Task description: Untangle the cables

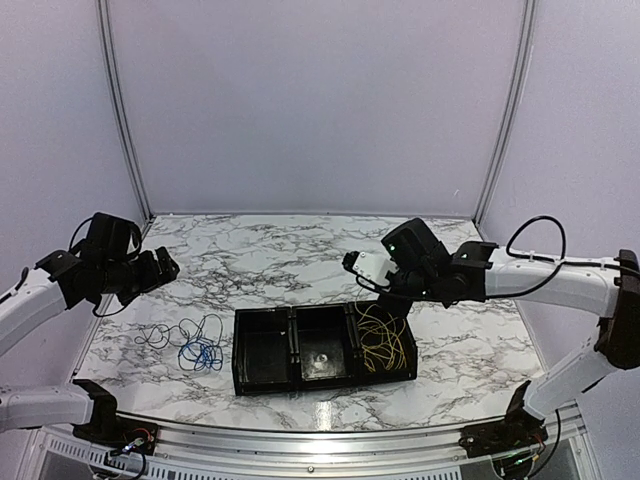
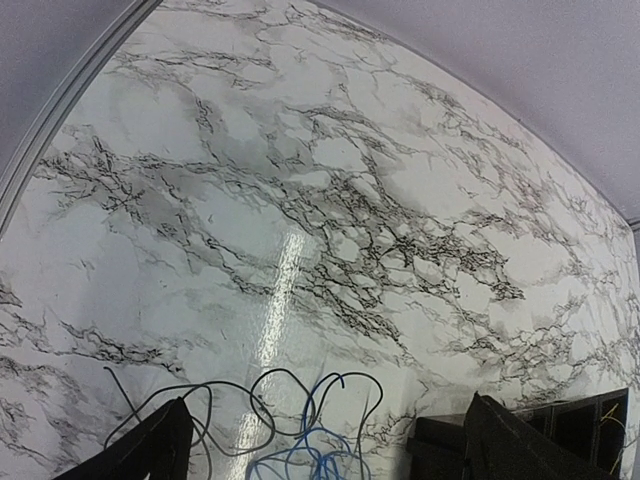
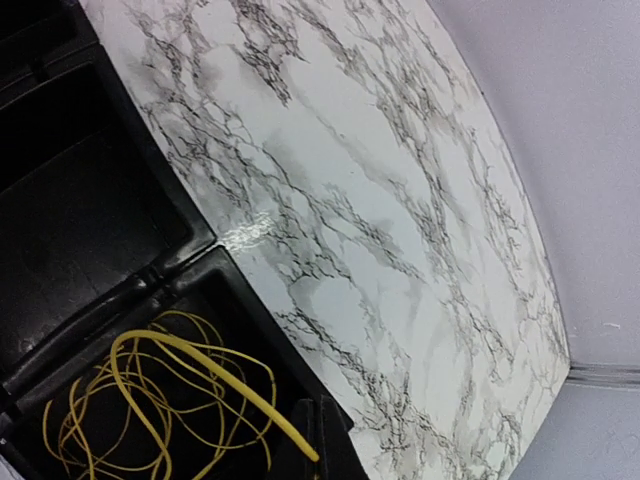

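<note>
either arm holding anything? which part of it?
Right gripper is shut on the yellow cable, pinching one raised strand; the rest lies in the black tray. Left gripper is open, holding nothing.

Glossy marble-patterned table (image 1: 480, 350) (light glare streaks), matt black plastic tray (image 1: 320, 386), smooth plastic-coated yellow cable (image 1: 380, 345)

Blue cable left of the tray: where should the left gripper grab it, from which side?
I'd take the blue cable at its bunched near end, straight down from above with the left gripper: it lies flat, and the dark cable overlaps its far loops.
</note>
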Available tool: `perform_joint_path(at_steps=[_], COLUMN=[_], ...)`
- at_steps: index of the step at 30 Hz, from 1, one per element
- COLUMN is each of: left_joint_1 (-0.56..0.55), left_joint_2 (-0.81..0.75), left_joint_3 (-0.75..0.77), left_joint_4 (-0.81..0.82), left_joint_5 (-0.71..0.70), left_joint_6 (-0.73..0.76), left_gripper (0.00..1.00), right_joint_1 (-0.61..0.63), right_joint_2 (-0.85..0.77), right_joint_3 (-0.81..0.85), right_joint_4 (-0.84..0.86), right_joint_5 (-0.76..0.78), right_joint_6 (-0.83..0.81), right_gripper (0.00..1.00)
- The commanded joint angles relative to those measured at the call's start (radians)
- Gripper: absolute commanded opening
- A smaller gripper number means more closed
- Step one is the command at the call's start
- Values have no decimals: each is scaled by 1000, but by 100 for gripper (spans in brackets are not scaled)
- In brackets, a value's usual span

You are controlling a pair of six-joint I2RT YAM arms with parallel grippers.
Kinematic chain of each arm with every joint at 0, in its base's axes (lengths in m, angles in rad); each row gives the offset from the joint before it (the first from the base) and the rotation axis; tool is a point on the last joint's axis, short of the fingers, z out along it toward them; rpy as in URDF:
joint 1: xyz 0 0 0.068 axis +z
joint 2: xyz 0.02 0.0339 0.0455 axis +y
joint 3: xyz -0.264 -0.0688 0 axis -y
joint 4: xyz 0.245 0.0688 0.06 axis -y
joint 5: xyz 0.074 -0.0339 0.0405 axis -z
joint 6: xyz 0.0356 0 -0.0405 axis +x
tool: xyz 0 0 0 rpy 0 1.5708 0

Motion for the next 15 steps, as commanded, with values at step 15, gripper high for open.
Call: perform_joint_path(at_steps=[15], left_joint_1=[-2], left_joint_2=[-141], left_joint_3=[-90], left_joint_4=[-42], left_joint_5=[5], left_joint_6=[-67], left_gripper=[99], right_joint_1=[-6], right_joint_2=[61], right_joint_3=[-28], right_joint_4=[125], right_joint_5=[-432], right_joint_6=[221], right_gripper=[0])
